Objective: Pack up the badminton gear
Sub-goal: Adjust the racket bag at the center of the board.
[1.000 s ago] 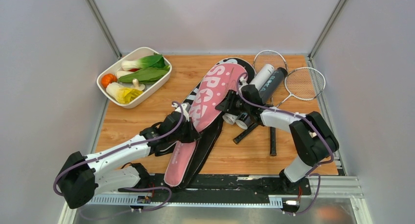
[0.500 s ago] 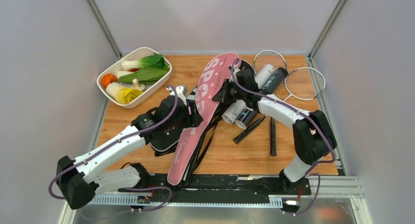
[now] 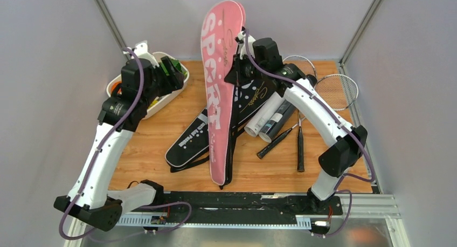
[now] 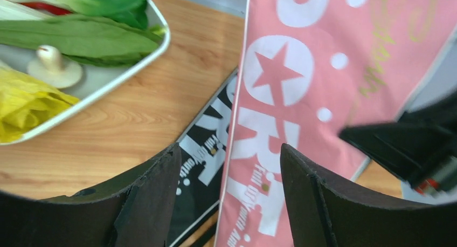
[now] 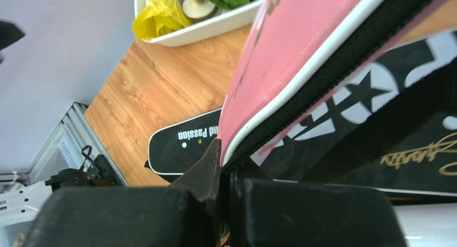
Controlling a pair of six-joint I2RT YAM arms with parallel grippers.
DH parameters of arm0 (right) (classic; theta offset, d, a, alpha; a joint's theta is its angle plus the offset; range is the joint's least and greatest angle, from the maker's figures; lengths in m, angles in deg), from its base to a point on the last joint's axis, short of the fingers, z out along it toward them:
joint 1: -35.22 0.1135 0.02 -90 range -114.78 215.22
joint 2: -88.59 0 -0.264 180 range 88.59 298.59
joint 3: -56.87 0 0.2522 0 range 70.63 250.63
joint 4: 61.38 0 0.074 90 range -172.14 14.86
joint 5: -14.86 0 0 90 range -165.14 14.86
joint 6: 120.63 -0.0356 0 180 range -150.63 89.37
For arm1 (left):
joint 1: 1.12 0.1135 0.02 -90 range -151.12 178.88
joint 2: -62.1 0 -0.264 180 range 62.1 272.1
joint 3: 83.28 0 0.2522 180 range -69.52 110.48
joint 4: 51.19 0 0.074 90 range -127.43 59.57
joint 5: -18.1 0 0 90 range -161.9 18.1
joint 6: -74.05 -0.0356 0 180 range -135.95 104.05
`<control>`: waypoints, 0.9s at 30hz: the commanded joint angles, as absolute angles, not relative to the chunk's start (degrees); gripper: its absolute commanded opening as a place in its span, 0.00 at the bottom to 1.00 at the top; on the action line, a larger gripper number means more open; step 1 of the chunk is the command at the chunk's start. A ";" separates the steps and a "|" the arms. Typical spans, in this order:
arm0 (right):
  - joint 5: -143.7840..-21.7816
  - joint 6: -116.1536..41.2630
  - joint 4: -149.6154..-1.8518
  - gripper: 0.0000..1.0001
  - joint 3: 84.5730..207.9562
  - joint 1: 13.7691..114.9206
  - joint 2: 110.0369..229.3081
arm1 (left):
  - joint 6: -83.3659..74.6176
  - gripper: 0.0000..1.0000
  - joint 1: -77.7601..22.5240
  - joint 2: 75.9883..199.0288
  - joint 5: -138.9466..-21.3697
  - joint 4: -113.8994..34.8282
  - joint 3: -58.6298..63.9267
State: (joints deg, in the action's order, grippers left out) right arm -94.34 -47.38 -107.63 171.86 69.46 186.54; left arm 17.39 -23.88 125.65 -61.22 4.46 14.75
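On wooden table (image 3: 161,134), grey walls (image 3: 54,69) on 3 sides, metal posts in back corners.

White dish (image 4: 124,77) at back-left w/ veg: green leaves (image 4: 81,36), mushroom (image 4: 54,69), yellow leaf (image 4: 21,104).

Gear is mid-table & right. Pink cover (image 3: 218,85) stands nearly upright: narrow end on table nr front edge, wide "SPORT" end up in front of back wall. Black cover (image 3: 194,142) lies flat aslant behind it, partly under it, showing on both its L & R. White tube (image 3: 258,120) & black tube (image 3: 275,123) lie side by side, touching, just R of the covers. 2 rackets (image 3: 334,90) flat at back-right, heads nr wall, handles pointing toward front.

Right arm reaches up & over the tubes. Right gripper (image 5: 221,155) is high on pink cover, jaws pinched tight on its zip edge.

Left arm is raised, elbow bent, wrist above dish. Left gripper (image 4: 229,163) has jaws wide apart, nothing between them. It faces pink cover but is apart from it.
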 commanded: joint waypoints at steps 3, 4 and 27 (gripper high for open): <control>-86.53 -34.10 -123.93 0.00 190.64 71.67 190.99 | 20.40 0.71 -16.52 130.38 -62.38 12.47 23.84; -85.28 -32.72 -126.19 0.00 193.45 72.07 191.73 | 22.25 0.71 -15.30 130.61 -62.57 12.73 24.53; -46.21 -14.68 -138.53 0.00 192.30 95.23 192.23 | 32.90 0.71 -6.68 134.74 -53.14 22.11 39.88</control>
